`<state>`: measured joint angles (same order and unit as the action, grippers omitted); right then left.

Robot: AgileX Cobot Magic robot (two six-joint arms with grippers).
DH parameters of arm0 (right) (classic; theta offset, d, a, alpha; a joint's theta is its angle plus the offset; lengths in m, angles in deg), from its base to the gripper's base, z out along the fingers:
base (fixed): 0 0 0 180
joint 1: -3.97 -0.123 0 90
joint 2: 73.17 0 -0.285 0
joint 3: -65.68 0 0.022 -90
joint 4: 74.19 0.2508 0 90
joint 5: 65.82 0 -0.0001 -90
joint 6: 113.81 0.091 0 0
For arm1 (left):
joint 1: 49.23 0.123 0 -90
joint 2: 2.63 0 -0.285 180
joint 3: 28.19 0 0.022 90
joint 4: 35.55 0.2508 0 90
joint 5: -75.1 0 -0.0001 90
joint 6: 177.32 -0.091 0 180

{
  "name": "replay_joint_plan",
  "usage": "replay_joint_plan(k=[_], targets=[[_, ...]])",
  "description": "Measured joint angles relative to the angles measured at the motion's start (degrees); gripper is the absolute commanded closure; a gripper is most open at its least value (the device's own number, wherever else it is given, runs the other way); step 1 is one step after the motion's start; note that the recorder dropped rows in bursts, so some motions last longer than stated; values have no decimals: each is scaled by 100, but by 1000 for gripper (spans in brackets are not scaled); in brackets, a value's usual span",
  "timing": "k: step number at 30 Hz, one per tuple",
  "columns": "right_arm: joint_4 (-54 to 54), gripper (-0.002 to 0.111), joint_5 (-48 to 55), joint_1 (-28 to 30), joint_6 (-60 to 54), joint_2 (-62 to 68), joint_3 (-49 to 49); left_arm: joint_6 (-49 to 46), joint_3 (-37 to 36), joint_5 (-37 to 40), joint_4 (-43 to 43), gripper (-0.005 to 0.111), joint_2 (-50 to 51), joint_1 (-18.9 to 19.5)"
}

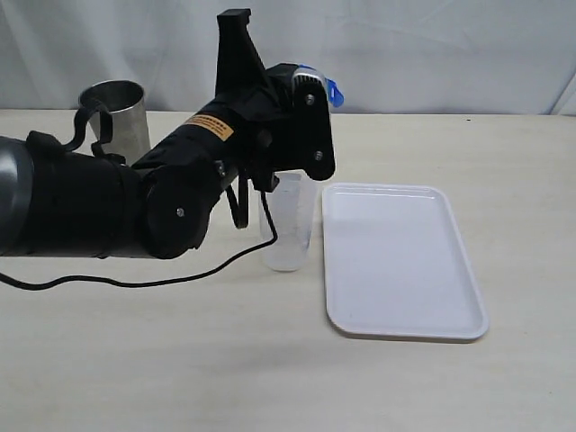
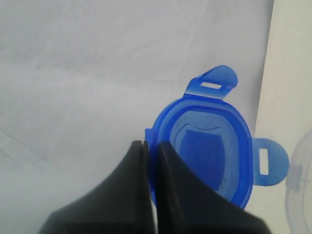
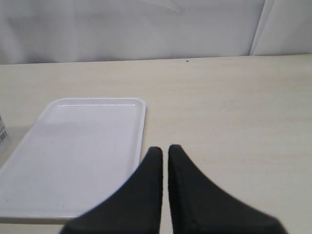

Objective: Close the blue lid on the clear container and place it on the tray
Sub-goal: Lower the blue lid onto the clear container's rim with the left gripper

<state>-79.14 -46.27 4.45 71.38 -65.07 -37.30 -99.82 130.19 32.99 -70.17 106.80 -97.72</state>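
Note:
My left gripper (image 2: 152,144) is shut on the edge of the blue lid (image 2: 209,141), whose underside and two snap flaps face the camera. In the exterior view the left gripper (image 1: 310,90) holds the blue lid (image 1: 331,90) in the air, just above the clear container (image 1: 290,225). The container stands upright on the table, partly hidden behind the arm; a part of its rim (image 2: 300,195) shows in the left wrist view. The white tray (image 1: 400,261) lies flat just right of the container. My right gripper (image 3: 165,148) is shut on nothing, near the tray (image 3: 73,156), and is out of the exterior view.
A shiny steel cup (image 1: 117,112) stands at the back left behind the left arm. A black cable (image 1: 135,281) trails from that arm over the table. A white curtain closes off the far edge of the table.

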Motion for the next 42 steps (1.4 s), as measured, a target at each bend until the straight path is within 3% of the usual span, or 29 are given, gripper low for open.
replay_joint_plan(k=[14,32,42], targets=[[0,104,0,0,0,0,0,-258,0,280,-323,107,0,-203],[0,104,0,0,0,0,0,-1024,-21,78,-826,107,0,-541],[0,104,9,0,0,0,0,-1069,-421,-135,-782,107,-127,-568]])
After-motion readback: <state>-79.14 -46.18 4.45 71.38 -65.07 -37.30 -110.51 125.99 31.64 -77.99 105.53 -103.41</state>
